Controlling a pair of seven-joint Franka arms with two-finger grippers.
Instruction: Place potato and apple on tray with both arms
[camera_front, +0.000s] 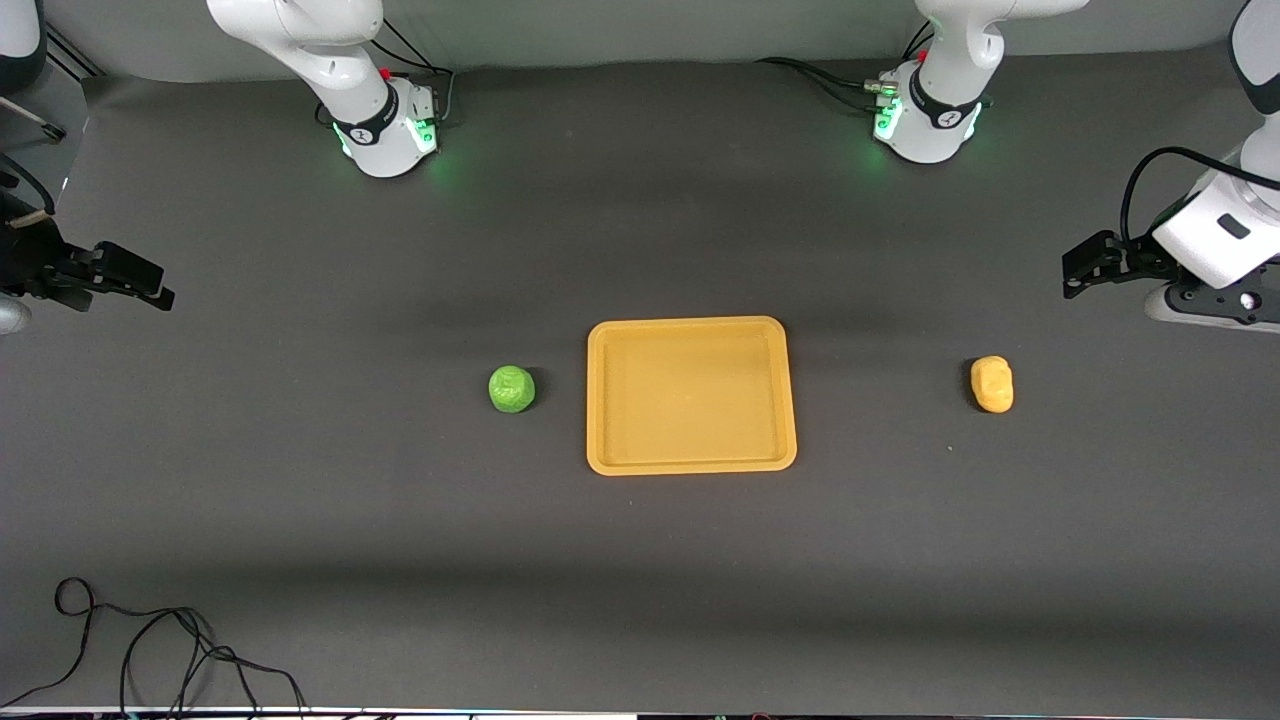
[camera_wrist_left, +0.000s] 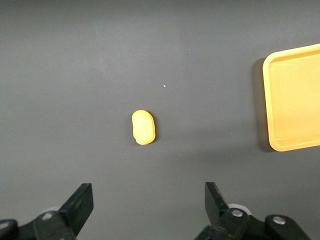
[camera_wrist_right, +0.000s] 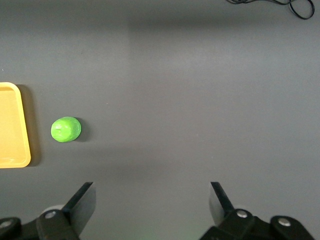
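Front view: nothing grasped; left claw (camera_wrist_left: 145, 207) and right claw (camera_wrist_right: 152, 207), both spread, must descend onto potato (camera_front: 992, 384) and apple (camera_front: 511, 389) beside the bare tray (camera_front: 690, 330).

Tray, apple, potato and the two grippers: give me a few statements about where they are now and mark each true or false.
1. The tray holds nothing. True.
2. The apple lies on the tray. False: it sits on the table beside the tray, toward the right arm's end.
3. The potato lies apart from the tray, toward the left arm's end. True.
4. The left gripper is shut on the potato. False: it is open, holding nothing.
5. The right gripper is open. True.
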